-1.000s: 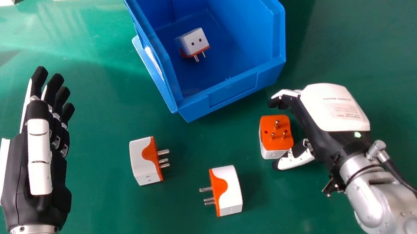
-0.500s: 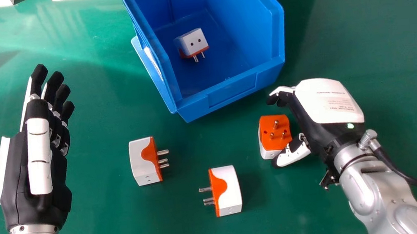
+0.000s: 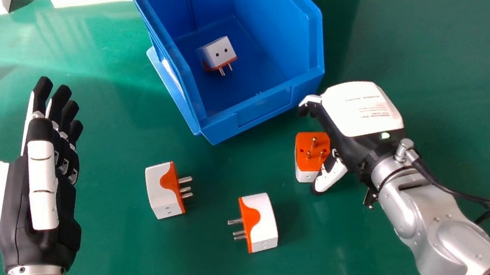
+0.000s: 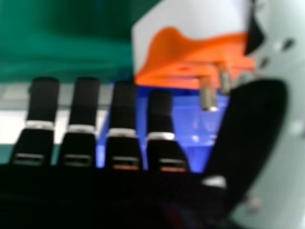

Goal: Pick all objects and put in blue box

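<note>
Head view, right robot hand (image 3: 358, 109) wide around upturned adapter (image 3: 309, 163), thumb beside it, left robot hand (image 3: 42, 190) straight-fingered

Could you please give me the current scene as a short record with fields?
container: blue box, on the green table
in box: one white-and-orange plug adapter
left outside: three adapters
leftmost adapter: pins toward the view's right
middle adapter: pins toward the view's left
rightmost adapter: orange face and pins up
right hand: open around the rightmost adapter, thumb beside it; contact unclear
left hand: open, at the head view's left
task status: unfinished
</note>
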### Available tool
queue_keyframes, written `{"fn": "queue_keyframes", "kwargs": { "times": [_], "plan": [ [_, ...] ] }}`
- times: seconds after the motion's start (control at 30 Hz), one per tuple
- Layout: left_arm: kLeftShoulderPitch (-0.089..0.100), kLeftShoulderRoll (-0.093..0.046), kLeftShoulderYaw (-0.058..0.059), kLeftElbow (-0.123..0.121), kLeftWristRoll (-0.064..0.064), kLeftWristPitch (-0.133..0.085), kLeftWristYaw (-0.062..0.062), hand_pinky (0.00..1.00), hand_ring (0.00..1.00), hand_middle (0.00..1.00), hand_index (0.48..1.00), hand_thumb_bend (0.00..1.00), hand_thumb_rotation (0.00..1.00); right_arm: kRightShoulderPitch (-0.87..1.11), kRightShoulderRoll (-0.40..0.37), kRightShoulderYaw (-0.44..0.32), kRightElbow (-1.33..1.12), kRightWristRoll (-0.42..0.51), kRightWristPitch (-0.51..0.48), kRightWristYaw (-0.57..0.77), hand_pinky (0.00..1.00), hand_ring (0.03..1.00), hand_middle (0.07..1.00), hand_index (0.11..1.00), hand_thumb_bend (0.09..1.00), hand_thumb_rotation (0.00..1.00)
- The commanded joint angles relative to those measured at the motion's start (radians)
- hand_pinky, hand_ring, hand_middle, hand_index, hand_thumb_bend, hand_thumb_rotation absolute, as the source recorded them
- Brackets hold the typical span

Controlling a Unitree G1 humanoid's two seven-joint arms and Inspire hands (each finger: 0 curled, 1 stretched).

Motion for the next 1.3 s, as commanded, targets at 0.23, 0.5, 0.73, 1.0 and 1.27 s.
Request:
{"fn": "queue_keyframes", "kwargs": {
  "times": [0.23, 0.5, 0.73, 1.0, 1.27],
  "plan": [
    [-0.011, 0.01, 0.001, -0.037, -0.01, 0.009, 0.0, 1.0, 0.98, 0.97, 0.961, 0.7, 0.91, 0.012, -0.012, 0.046, 0.105, -0.018, 0.028, -0.005, 0.45, 0.532, 0.587, 0.64, 0.804, 0.04],
    [-0.019, 0.011, 0.003, -0.046, -0.019, 0.03, 0.003, 1.0, 0.98, 0.97, 0.963, 0.7, 0.9, -0.004, -0.014, 0.041, 0.134, 0.001, 0.003, -0.032, 0.37, 0.434, 0.503, 0.548, 0.636, 0.02],
    [-0.027, 0.018, 0.005, -0.04, -0.028, 0.03, -0.003, 1.0, 0.98, 0.97, 0.964, 0.71, 0.9, -0.005, -0.002, 0.015, 0.116, 0.045, 0.008, -0.002, 0.35, 0.407, 0.503, 0.513, 0.565, 0.01],
    [-0.026, 0.017, 0.002, -0.067, -0.027, 0.048, 0.007, 1.0, 0.98, 0.96, 0.954, 0.71, 0.89, -0.015, -0.023, -0.002, 0.102, 0.089, -0.025, 0.058, 0.32, 0.397, 0.505, 0.512, 0.534, 0.0],
    [-0.016, 0.015, 0.002, -0.092, -0.022, 0.062, 0.015, 1.0, 0.98, 0.96, 0.949, 0.71, 0.89, -0.02, -0.038, -0.008, 0.088, 0.095, -0.032, 0.09, 0.31, 0.399, 0.509, 0.512, 0.52, 0.0]
  ]
}}
